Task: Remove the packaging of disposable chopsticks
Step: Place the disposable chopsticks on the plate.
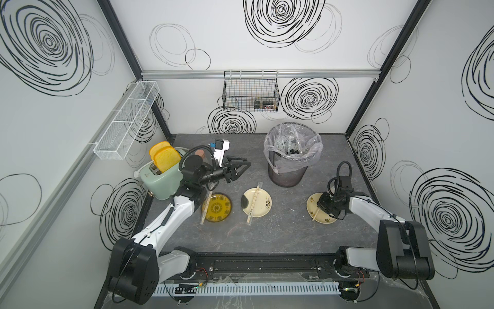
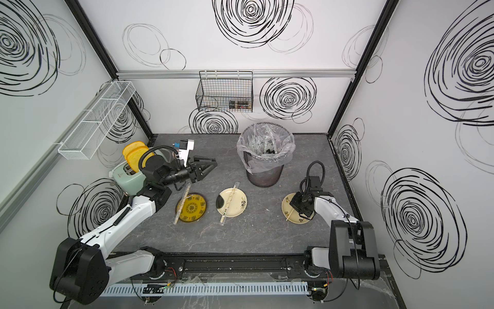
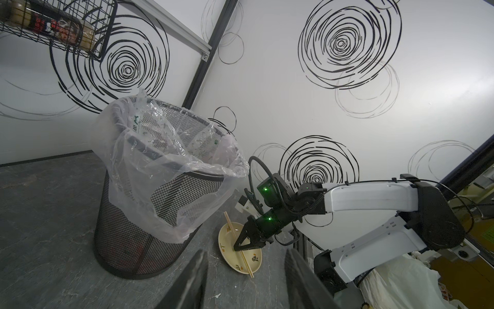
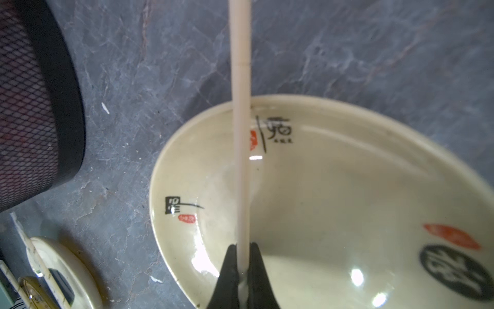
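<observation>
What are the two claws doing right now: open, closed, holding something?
Left gripper: open, holding nothing.
Right gripper: closed on unwrapped chopsticks, over a cream plate.

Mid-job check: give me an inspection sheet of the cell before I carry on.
Surface: grey tabletop, a few white flecks.
Job's things: bare chopsticks across right plate; wrapped pair on yellow plate; second wrapped pair on middle plate; clear sleeves in bin.
Clutter: toaster with toast.
End effectors: left end effector open, empty, raised; right end effector shut on bare chopsticks.
Cables: left wrist hose, right wrist hose loop free.
Surroundings: black wire basket, white mesh shelf on walls.
</observation>
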Robot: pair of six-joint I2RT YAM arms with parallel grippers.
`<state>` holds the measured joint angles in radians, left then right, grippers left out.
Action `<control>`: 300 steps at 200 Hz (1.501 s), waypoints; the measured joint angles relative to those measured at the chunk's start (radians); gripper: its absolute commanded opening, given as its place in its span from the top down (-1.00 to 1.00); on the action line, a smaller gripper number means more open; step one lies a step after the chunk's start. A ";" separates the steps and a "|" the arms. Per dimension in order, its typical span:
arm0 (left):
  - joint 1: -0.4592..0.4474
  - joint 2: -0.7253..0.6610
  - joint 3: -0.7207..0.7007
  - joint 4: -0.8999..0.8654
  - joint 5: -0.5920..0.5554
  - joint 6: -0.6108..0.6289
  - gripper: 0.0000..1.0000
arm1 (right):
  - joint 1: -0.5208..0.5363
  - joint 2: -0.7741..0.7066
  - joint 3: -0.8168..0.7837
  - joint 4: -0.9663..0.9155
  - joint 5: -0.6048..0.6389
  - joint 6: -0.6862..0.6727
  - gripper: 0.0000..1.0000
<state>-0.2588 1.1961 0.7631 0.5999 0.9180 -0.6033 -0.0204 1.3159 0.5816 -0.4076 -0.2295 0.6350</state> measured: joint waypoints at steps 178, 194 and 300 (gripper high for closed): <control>0.013 0.010 0.000 0.011 0.001 -0.017 -0.02 | -0.076 0.019 -0.007 0.038 0.004 -0.042 0.65; 0.013 0.010 0.000 0.014 0.001 -0.019 -0.02 | -0.078 0.018 -0.007 0.043 0.003 -0.045 0.59; 0.013 0.010 0.000 0.028 0.001 -0.025 -0.03 | -0.082 0.019 -0.009 0.064 0.000 -0.057 0.45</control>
<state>-0.2459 1.2060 0.7631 0.6281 0.9192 -0.6285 -0.1028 1.3346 0.5728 -0.3435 -0.2291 0.5781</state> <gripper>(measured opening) 0.514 0.270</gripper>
